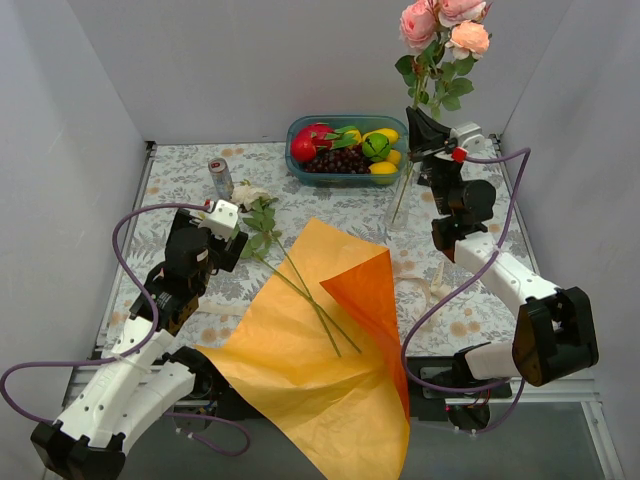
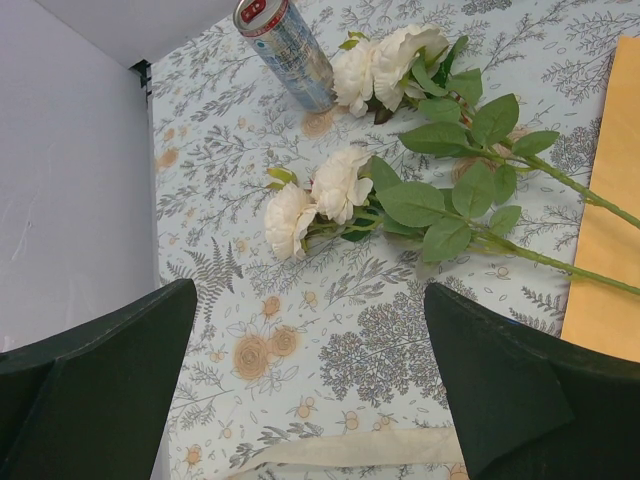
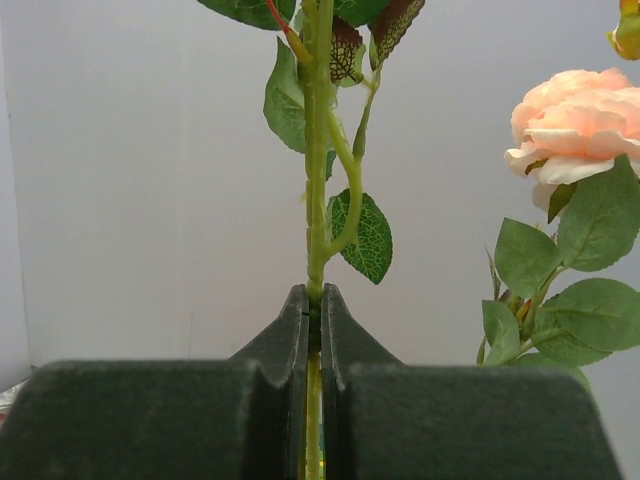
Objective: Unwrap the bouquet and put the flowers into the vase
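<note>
Currently, your right gripper (image 3: 313,300) pinches the thin green stem (image 3: 318,150) of the pink roses (image 1: 440,20); your left gripper (image 2: 310,290) gapes wide, empty, near cream-white roses (image 2: 340,185).

Pink roses (image 1: 440,25): upright, stem pinched in the right gripper (image 3: 315,300) jaws, blooms above.
Vase (image 1: 398,208): clear glass, upright, just below those jaws.
Cream roses (image 2: 320,195): lying flat ahead of the left gripper (image 2: 310,300) jaws.
Orange wrapping paper (image 1: 300,370): spread open, corner folded, beside the left jaws.

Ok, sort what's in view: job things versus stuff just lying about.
Job: pink roses, stem clamped in the right gripper; white roses; vase; orange wrapping paper; ribbon.
Lying about: fruit tub; drink can.
</note>
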Tool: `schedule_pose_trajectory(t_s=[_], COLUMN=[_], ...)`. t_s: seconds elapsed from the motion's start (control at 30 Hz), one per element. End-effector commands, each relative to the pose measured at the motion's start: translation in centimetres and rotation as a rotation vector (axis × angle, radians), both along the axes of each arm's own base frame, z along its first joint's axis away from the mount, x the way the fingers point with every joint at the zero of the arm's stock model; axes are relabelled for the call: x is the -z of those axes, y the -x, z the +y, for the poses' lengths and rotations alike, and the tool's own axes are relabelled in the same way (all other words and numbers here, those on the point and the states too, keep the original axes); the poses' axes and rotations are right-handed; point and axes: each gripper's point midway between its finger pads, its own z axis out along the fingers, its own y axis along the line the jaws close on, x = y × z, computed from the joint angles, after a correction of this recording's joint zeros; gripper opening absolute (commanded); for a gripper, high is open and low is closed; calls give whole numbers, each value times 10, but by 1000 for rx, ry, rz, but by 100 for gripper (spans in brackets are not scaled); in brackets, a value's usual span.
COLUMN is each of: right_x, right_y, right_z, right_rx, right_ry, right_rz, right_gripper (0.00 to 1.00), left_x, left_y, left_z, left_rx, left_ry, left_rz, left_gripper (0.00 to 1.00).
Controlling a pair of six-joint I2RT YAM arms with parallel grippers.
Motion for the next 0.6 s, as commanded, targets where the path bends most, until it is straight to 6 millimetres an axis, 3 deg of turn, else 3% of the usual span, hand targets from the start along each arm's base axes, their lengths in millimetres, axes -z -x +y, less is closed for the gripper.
schedule_pose_trajectory(t_s=[0.0, 0.57], right_x=[-18, -1], right_y=[13, 1], right_z=[-12, -6], right_rx=[7, -31], right_ry=[-55, -25], right_rz=[-87, -117], right_gripper=[1, 1], left_x=[-3, 12], left_y=[-1, -1], left_z=[3, 1], left_rx=[-13, 3], left_ry=[3, -23], left_rz=[-12, 33], left_gripper=[98, 98])
